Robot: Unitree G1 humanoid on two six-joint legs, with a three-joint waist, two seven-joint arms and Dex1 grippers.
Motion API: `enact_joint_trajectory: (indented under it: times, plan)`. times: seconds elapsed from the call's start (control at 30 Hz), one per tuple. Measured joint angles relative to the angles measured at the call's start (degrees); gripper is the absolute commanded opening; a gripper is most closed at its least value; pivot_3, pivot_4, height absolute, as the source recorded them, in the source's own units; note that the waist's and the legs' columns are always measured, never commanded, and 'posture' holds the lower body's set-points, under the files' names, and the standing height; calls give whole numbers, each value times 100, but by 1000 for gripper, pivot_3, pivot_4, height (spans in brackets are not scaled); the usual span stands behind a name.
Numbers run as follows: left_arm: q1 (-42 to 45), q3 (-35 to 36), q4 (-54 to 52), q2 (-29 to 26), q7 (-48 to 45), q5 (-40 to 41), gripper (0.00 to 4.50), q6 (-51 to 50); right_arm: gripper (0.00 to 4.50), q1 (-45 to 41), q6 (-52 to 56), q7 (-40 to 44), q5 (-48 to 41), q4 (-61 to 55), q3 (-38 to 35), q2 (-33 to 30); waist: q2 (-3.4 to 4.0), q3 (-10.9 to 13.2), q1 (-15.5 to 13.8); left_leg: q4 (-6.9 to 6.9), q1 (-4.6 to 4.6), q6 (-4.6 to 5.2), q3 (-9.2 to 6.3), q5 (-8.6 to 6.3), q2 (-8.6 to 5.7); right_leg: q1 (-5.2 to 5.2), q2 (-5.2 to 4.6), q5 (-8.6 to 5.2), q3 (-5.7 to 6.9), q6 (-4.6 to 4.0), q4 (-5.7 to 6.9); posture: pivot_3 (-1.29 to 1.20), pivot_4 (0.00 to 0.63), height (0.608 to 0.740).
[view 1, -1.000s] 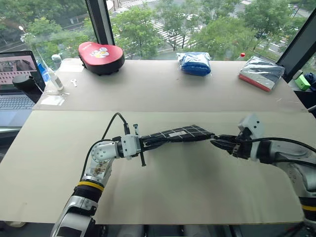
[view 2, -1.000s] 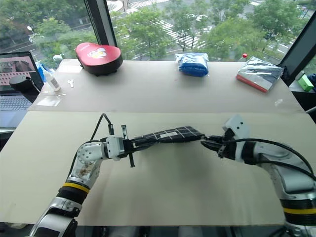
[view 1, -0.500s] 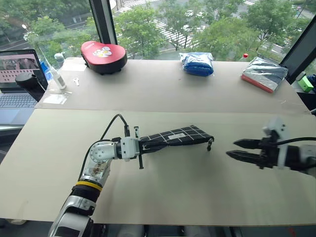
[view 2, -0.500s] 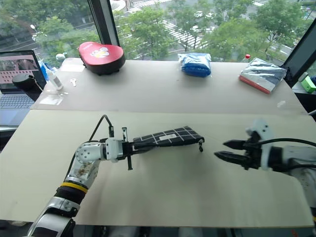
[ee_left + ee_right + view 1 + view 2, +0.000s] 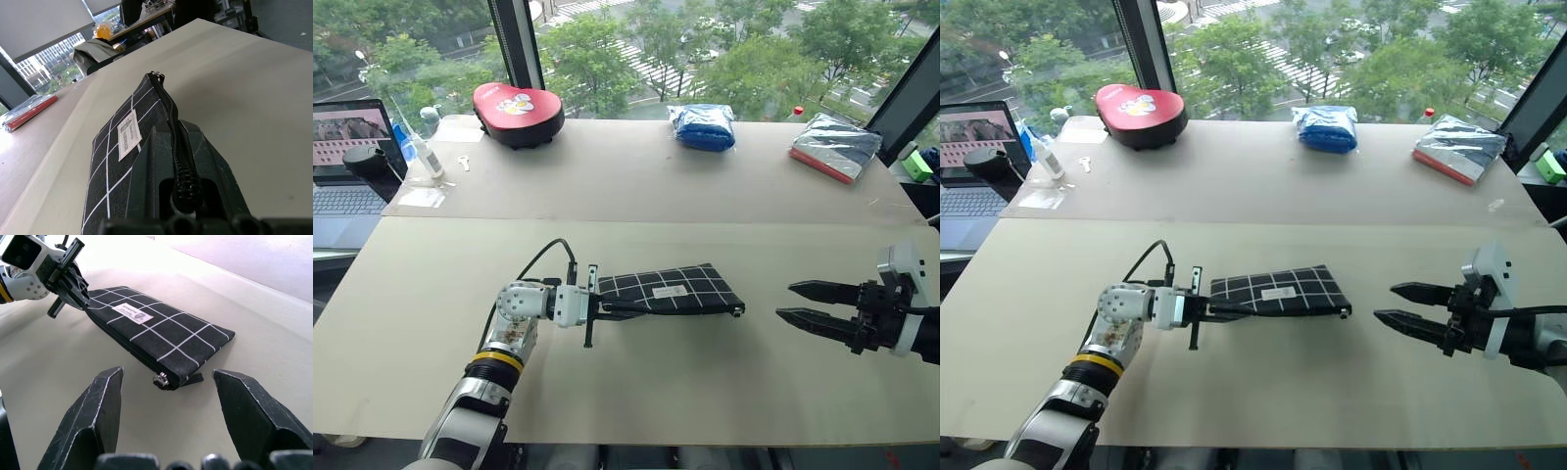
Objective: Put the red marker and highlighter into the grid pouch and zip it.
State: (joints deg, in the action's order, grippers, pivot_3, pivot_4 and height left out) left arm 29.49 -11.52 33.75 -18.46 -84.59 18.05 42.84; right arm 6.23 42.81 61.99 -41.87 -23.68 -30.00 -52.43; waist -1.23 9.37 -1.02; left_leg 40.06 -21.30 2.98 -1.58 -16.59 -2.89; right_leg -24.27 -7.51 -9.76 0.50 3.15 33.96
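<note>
At your nine o'clock, the left gripper (image 5: 607,306) is clamped on the end of the grid pouch (image 5: 671,290), fingers pinched over the zipper edge. The pouch is held above the desk (image 5: 636,392) near its centre, white label up, with the slider at the end pointing toward three o'clock. Over at three o'clock your right gripper (image 5: 798,303) hangs well apart from the pouch, fingers spread wide and empty.

Bright, even daylight comes through the windows (image 5: 705,49) behind the table (image 5: 636,176). Shadows are soft and faint. Both wrist views blur close up.
</note>
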Motion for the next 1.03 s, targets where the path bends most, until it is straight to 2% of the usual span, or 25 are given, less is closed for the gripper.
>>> enact_joint_trajectory:
  times: [0.13,0.2,0.3,0.37,0.43,0.47,0.57,0.63,0.83,1.03]
  plan:
    - [106,22,224,125,-21,19,2350,-129,3273,-138,-2,-182,3,14,101,84,-1,0,13,0,-1,1,0,0,1,-2,0,0,1,0,1,0,150,740]
    - [147,103,157,139,206,18,3212,-409,3273,-179,-7,-237,5,41,239,112,-1,0,17,0,0,1,-1,0,1,-1,0,0,1,0,2,0,150,740]
    - [34,189,-381,-63,533,184,3212,-1573,3273,-254,-30,-260,16,181,393,143,0,0,30,-1,0,3,-2,-1,2,-2,0,-1,0,2,4,0,150,740]
    - [-138,248,-844,-213,771,432,3212,-2653,3273,-303,-85,-263,29,295,458,144,1,0,46,-1,1,5,-1,-3,3,-4,1,-2,-1,3,5,0,150,740]
    - [-387,333,-1403,-493,1193,773,3212,-4258,3273,-401,-139,-264,87,515,504,144,1,-1,65,-2,3,5,-2,-3,4,-4,3,-4,-1,6,7,0,150,740]
    - [-469,379,-1542,-575,1330,870,3212,-4647,3273,-430,-150,-263,113,571,520,144,1,0,69,-2,4,5,-3,-3,4,-5,4,-4,-1,6,8,0,150,740]
    - [-864,782,-2328,-804,2276,1202,3212,-6163,3273,-581,-288,-249,262,891,720,144,1,0,83,-3,4,4,-3,-2,6,-8,6,-4,-2,6,8,0,150,740]
    - [-1010,1199,-2750,-832,2837,1525,3212,-6828,3273,-649,-356,-239,305,1021,798,144,1,0,64,-3,4,2,-5,-1,6,-8,5,-4,-2,6,9,0,150,740]
    - [-1367,2266,-3679,-1002,4060,1976,3212,-7775,3273,-854,-527,-225,398,1257,999,243,2,0,38,-10,7,-9,-5,4,4,-8,5,-3,-5,3,7,0,150,740]
    - [-2092,2807,-4038,-1125,4382,2045,3212,-7842,3273,-940,-691,-119,572,1717,1153,263,3,1,40,-19,11,-16,-2,7,1,-10,5,-2,-12,0,5,0,150,740]
